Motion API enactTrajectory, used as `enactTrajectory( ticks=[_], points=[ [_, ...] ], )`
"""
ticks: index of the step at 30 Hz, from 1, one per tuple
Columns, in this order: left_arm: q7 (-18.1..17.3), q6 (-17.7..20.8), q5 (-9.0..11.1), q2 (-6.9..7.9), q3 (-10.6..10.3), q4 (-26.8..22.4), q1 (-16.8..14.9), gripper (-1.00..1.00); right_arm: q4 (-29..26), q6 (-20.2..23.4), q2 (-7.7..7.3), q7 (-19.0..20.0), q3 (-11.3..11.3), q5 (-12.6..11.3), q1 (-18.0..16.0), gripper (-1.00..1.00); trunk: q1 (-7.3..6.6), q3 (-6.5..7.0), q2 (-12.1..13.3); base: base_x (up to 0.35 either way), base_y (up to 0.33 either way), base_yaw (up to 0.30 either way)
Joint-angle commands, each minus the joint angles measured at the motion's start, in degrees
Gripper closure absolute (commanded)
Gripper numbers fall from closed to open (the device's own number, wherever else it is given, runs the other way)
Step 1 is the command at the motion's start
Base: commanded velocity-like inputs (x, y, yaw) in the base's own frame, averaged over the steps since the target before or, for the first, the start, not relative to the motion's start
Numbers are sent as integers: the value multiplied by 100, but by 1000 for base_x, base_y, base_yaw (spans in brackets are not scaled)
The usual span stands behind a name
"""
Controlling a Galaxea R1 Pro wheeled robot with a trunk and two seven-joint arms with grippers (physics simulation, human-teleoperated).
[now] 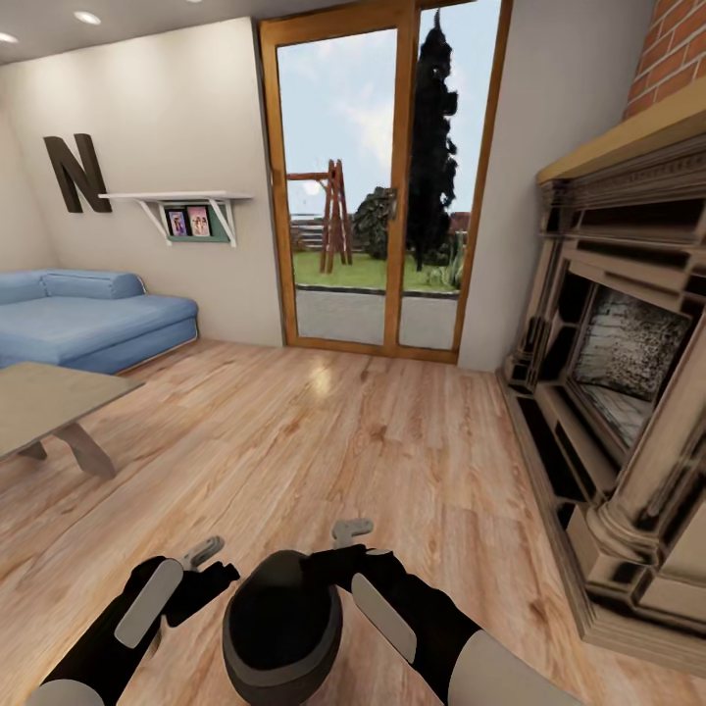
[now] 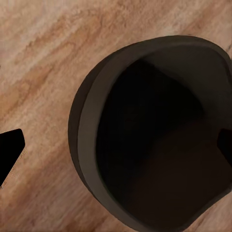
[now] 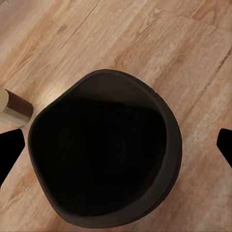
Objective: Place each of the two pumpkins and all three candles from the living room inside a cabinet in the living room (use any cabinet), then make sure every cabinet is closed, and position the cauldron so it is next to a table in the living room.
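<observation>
The cauldron [image 1: 282,628] sits between my two grippers — left gripper [image 1: 204,555] and right gripper [image 1: 345,537] both spread wide, not pinching it — above the wood floor [image 1: 324,451].

Floor [image 1: 324,441]: light wood planks, glossy, with a pale reflection near the door. Walls [image 1: 176,118]: plain beige; recessed ceiling lights [image 1: 86,17] lit. Glazed door [image 1: 382,186]: wood-framed, showing lawn, trees and a wooden frame outside. Blue sofa [image 1: 88,319] at left. White shelf [image 1: 176,201] holding framed pictures, dark letter N [image 1: 75,174] beside it. Ornate stone fireplace [image 1: 618,392] at right, brick [image 1: 677,44] above.
</observation>
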Motion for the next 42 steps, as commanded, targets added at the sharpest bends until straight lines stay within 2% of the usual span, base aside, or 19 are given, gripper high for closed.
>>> enactTrajectory(
  ticks=[1, 10, 15, 23, 29, 42],
  points=[
    [56, -3, 60, 7, -22, -8, -3, -100, 0, 9, 0, -58, 15, -57, -6, -100, 0, -6, -3, 63, 40, 0],
    [62, -3, 59, 4, -21, -32, -3, -100, 169, -148, 0, -141, 15, -34, -6, -100, 0, -6, -3, 13, 8, 0],
    [62, -3, 59, 6, -21, -39, -3, -100, 314, -180, 0, -158, 8, 58, -6, -100, 13, -117, -9, 0, 0, 0],
    [58, -5, 57, 5, -22, -33, -3, -100, 379, -335, 0, -203, 6, 79, -6, -100, 34, -294, -20, 0, 0, 0],
    [61, -10, 59, 2, -22, -32, -3, -100, 421, -502, 0, -481, 7, 182, -4, -100, 49, -427, -28, 0, 0, 0],
    [61, -12, 59, 1, -22, -32, -3, -100, 429, -534, 0, -503, 14, 206, -6, -100, 83, -715, -46, 0, 0, 0]
  ],
)
